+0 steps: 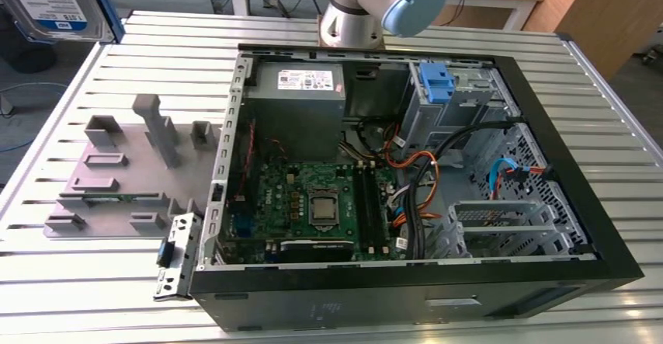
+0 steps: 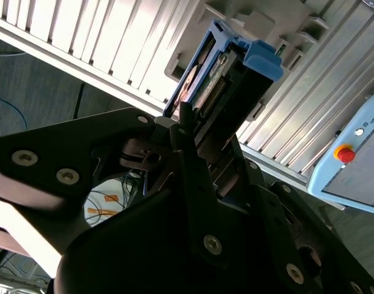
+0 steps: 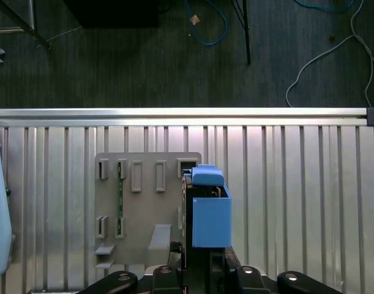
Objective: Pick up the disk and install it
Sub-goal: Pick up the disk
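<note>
Your tool [image 2: 202,131]: clamped on the disk [image 2: 214,73], blue carrier end outward, held above the slatted surface [image 3: 284,184]. First wrist view gives you the grey fixture plate [image 3: 144,202] beneath the disk. Exterior view gives you its labelled face at upper left, well apart from the open computer case [image 1: 414,165].

Labels on the disk [image 1: 46,1] and the power supply [image 1: 298,80] carry print too small to read.

Below the pincer [image 3: 202,263] and the disk [image 3: 211,214] it grips, open air reaches the bench [image 3: 297,202]; a grey fixture plate [image 3: 144,208] with posts stands underneath.
</note>
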Robot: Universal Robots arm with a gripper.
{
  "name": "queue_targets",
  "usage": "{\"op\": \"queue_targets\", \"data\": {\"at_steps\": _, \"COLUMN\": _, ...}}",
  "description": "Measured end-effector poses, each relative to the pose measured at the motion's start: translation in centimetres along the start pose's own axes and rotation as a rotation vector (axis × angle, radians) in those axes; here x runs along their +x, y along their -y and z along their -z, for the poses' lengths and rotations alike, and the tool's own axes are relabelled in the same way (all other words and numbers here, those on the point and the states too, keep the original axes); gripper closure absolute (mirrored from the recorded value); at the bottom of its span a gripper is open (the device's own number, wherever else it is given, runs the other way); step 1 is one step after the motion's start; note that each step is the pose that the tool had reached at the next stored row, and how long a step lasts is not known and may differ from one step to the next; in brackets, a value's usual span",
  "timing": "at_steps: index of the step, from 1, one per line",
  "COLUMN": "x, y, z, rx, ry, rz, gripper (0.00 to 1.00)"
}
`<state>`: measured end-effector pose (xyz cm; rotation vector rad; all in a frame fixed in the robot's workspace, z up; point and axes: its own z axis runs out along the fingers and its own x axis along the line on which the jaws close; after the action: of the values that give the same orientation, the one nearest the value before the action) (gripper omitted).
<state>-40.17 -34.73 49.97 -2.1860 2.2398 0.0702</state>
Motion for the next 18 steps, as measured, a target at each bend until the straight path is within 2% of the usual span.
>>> {"op": "queue_targets", "data": {"at_steps": 5, "x": 0.00, "y": -0.01, "z": 0.10, "rx": -0.0002, "ry": -0.0001, "rz": 0.000, "gripper": 0.65}}
{"op": "queue_targets", "data": {"at_steps": 12, "x": -0.03, "y": -0.02, "z": 0.73, "rx": -0.0001, "ry": 0.0000, "rz": 0.000, "gripper": 0.65}}
{"op": "queue_targets", "data": {"at_steps": 18, "x": -0.03, "y": -0.02, "z": 0.81, "rx": -0.0001, "ry": 0.0000, "rz": 0.000, "gripper": 0.65}}
